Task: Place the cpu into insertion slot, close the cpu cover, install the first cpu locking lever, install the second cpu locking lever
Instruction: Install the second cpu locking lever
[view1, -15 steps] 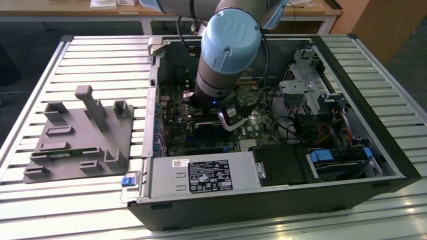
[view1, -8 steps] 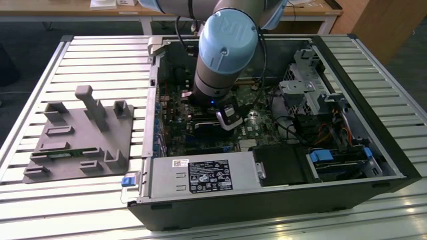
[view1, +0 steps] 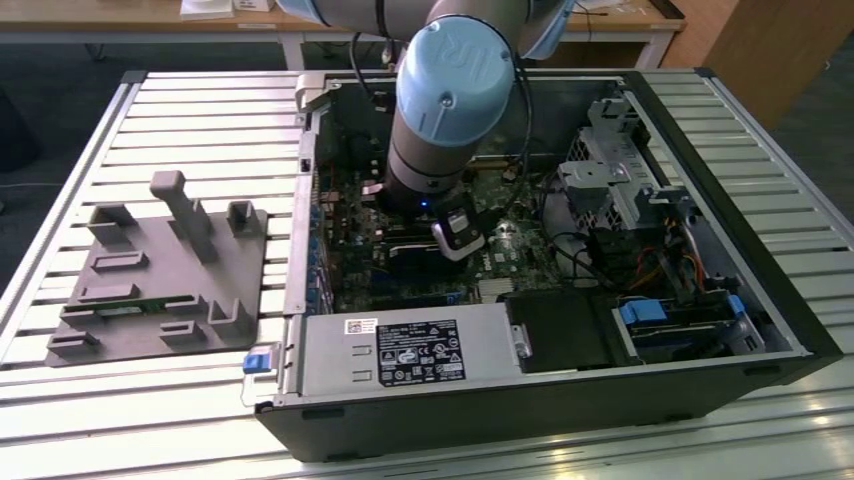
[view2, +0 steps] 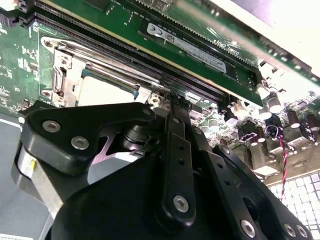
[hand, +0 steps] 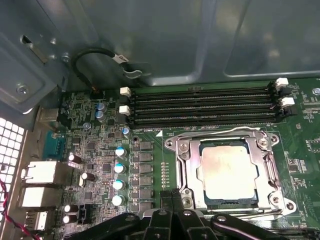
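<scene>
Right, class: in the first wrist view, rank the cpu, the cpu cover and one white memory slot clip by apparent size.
1. cpu cover
2. cpu
3. white memory slot clip

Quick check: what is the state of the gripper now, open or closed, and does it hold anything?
Gripper: closed, fingers together, holding nothing visible, beside the cpu cover over the seated cpu.

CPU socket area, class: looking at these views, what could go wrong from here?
1. The gripper sits right at the cpu cover edge; a slip could scrape the cpu.
2. Capacitors stand close beside the socket and could be knocked.
3. The memory slots run alongside, leaving little clearance.
</scene>
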